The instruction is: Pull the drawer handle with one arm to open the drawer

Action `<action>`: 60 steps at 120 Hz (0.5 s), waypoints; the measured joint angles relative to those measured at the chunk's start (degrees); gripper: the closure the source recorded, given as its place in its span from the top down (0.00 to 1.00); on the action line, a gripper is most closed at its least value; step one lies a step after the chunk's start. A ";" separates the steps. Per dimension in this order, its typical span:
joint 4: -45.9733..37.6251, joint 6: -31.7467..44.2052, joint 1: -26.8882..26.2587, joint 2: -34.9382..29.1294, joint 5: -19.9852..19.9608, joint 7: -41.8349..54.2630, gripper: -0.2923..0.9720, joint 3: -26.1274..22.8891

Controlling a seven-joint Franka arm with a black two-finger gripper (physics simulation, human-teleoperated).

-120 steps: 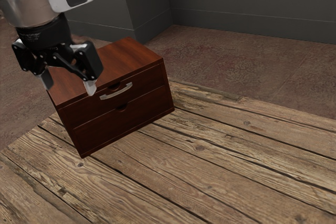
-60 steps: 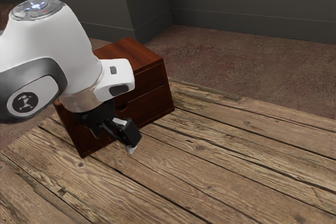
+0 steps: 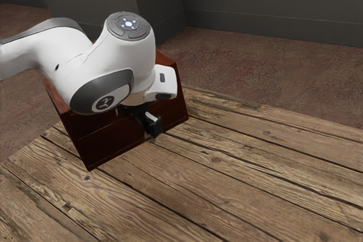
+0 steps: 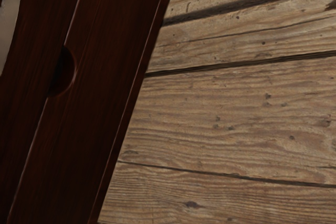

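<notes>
Gripper, left of centre in the exterior view, hangs low before the cabinet front — whether apart or together cannot be told. Pale handle lies higher, on the upper drawer, past the notch; a rise seems needed.

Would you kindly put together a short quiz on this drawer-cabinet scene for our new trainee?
1. True or false: the cabinet stands on wooden planks.
2. In the exterior view, the end effector is: A) above the cabinet's top; B) low down before the cabinet's front; C) far off at the view's right.
3. In the wrist view, what shape is the recess in the cabinet's front?
Key: 1 true; 2 B; 3 half-round.
</notes>
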 joint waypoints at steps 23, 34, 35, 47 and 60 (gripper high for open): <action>3.62 2.54 3.05 3.42 2.96 1.12 0.77 0.02; 5.81 3.19 4.70 5.88 3.91 1.77 0.77 0.02; 5.99 3.24 4.85 6.09 3.97 1.83 0.77 0.02; 7.08 4.34 6.61 8.20 4.41 2.56 0.77 -0.01; 7.18 5.21 8.04 9.75 4.61 3.23 0.77 -0.05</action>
